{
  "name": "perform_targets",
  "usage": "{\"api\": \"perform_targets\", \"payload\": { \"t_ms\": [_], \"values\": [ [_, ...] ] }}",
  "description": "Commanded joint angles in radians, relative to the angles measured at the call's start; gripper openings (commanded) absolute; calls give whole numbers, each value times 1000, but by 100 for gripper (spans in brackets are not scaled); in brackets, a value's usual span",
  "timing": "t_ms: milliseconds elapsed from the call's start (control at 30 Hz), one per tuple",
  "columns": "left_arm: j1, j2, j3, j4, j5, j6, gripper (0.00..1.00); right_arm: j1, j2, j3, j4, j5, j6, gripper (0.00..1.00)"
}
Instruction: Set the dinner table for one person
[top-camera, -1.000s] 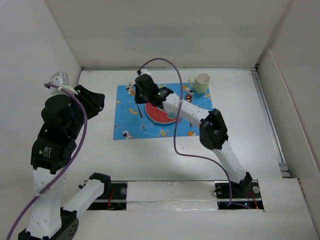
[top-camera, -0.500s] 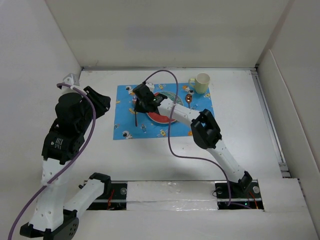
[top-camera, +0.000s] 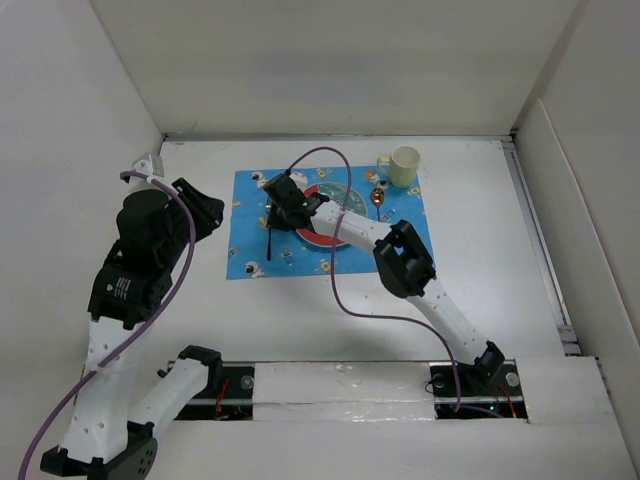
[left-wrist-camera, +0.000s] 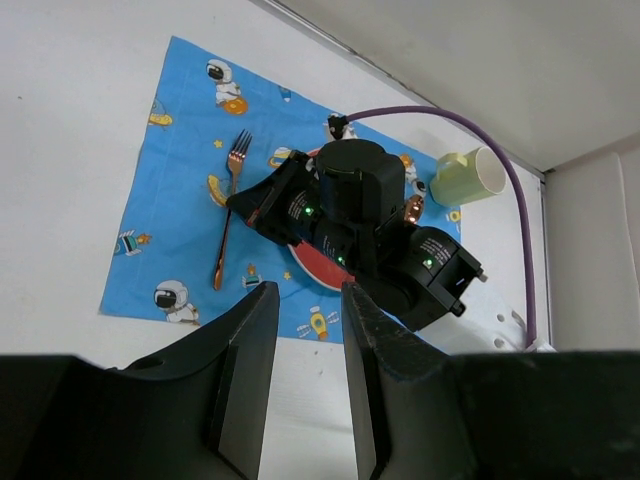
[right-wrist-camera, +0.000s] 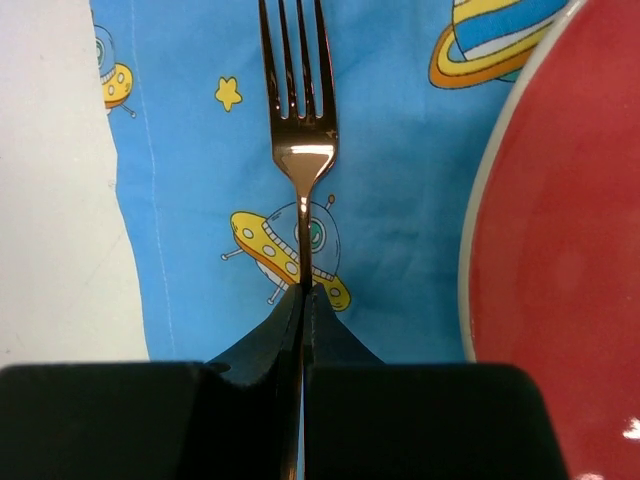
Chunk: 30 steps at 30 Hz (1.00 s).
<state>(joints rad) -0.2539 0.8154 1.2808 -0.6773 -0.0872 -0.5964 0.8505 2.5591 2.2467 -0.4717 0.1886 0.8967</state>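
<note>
- The right pincer (right-wrist-camera: 303, 295) is pressed together on the handle of the fork (right-wrist-camera: 300, 150), just behind the neck. The tines point toward the far edge of the counter (top-camera: 480, 270).
- Over the last second that arm has brought the fork almost straight down beside the left rim of the plate (right-wrist-camera: 560, 250).
- The fork now runs along the strip of mat (right-wrist-camera: 400, 120) between the plate and the mat's left border, parallel to that border.
- I cannot tell whether the fork already rests on the cloth or hangs just above it.
- The left pincer (left-wrist-camera: 307, 295) is spread and holds nothing. It hangs high over the counter's left edge and has drifted a little lower, well apart from the mat.
- The white counter fills the middle of the top view. The mat lies in its far half, about midway between the left and right edges.
- The cup (top-camera: 403, 165) stands on the mat's far-right corner, near the far edge. The spoon (top-camera: 378, 197) lies on the mat just right of the plate.
- For the task, the fork seems to have reached its usual place left of the plate. What likely remains for it is letting go and lifting clear without dragging the handle askew.
- With plate, spoon and cup already laid, the setting looks close to finished.
</note>
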Motion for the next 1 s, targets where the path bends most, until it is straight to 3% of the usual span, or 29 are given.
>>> {"api": "perform_targets", "payload": {
  "t_ms": [0,100,233,333,500,533,667,733,867,967],
  "values": [
    [-4,-18,-15,39,3,3,29,1,24,53,5,37,24,0],
    [-4,-22,-31,38,-3,3,29,1,27,50,13,28,27,5],
    [-4,-25,-40,38,-11,6,30,1,12,53,21,20,1,29],
    [-4,-24,-35,41,-19,7,32,1,-25,51,24,8,-25,43],
    [-4,-13,-6,48,-34,20,46,1,-147,11,62,-98,-137,57],
    [-4,-12,-2,59,-34,21,48,-8,-204,2,67,-116,-159,100],
    [-4,31,25,96,-6,21,57,-27,-390,-76,83,-181,-272,100],
    [-4,57,52,128,27,27,62,-48,-506,-192,103,-166,-301,100],
    [-4,149,129,166,40,29,65,-126,-943,-465,165,-35,-372,100],
    [-4,203,221,177,-6,47,66,-296,-1234,-689,173,-23,-349,100]
  ]
}}
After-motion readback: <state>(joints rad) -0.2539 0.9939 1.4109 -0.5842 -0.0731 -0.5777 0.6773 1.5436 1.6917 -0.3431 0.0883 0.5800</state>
